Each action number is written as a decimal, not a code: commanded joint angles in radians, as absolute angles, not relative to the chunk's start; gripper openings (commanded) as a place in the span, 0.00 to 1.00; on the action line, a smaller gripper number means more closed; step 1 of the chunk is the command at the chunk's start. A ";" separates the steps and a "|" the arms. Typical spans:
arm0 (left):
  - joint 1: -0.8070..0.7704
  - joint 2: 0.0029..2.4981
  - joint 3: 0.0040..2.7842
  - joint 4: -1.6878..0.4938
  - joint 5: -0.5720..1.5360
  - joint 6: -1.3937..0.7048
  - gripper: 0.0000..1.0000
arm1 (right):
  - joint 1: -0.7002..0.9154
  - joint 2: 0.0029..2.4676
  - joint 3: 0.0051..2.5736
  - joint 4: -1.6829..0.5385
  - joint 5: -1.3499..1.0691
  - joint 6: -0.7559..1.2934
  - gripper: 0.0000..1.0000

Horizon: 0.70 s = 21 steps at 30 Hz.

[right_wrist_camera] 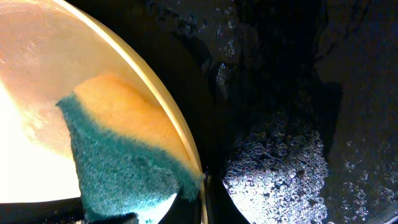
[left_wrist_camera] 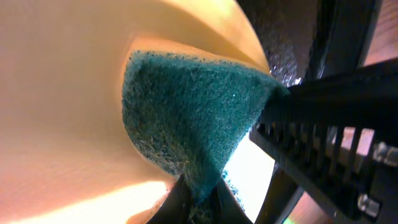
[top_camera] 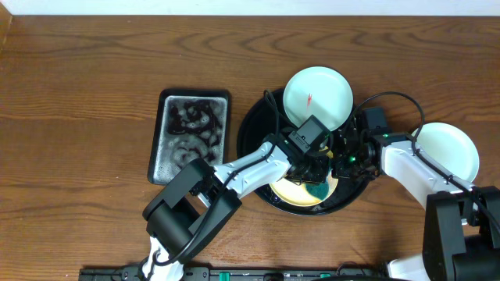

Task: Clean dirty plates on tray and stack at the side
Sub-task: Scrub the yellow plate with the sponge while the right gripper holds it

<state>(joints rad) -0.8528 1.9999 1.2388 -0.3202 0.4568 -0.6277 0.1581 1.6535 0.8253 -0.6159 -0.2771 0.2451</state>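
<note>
The pale yellow plate (top_camera: pixel 291 195) lies in the round black tray (top_camera: pixel 251 134). My left gripper (top_camera: pixel 315 176) is shut on a green sponge (top_camera: pixel 318 190) and presses it on the yellow plate. The left wrist view shows the gripper (left_wrist_camera: pixel 199 208), the sponge (left_wrist_camera: pixel 186 112) and the plate (left_wrist_camera: pixel 62 93). My right gripper (top_camera: pixel 341 164) is shut on the yellow plate's rim; the right wrist view shows the gripper (right_wrist_camera: pixel 204 194), the plate (right_wrist_camera: pixel 37 74), the sponge (right_wrist_camera: pixel 118 168) and the wet tray (right_wrist_camera: pixel 280 168). A mint plate with a red smear (top_camera: pixel 316 97) sits on the tray's far edge. A second mint plate (top_camera: pixel 447 148) lies on the table at the right.
A small rectangular black sponge tray (top_camera: pixel 190 136) with foam stands left of the round tray. The right arm's cable loops above the round tray's right rim. The two arms meet closely over the tray. The table is brown wood.
</note>
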 commanded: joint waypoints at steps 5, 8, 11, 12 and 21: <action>-0.799 2.006 1.188 -0.469 0.347 -0.596 0.07 | 0.152 1.676 0.802 -0.617 -0.184 0.258 0.01; -0.753 1.957 1.188 -0.518 0.138 -0.595 0.07 | 0.152 1.676 0.802 -0.617 -0.184 0.258 0.01; -0.725 1.925 1.188 -0.543 -0.024 -0.583 0.07 | 0.152 1.676 0.802 -0.616 -0.184 0.258 0.01; -0.721 1.920 1.188 -0.545 -0.060 -0.564 0.07 | 0.152 1.676 0.802 -0.616 -0.184 0.258 0.01; -0.731 1.921 1.188 -0.549 -0.184 -0.506 0.07 | 0.152 1.676 0.802 -0.619 -0.184 0.258 0.01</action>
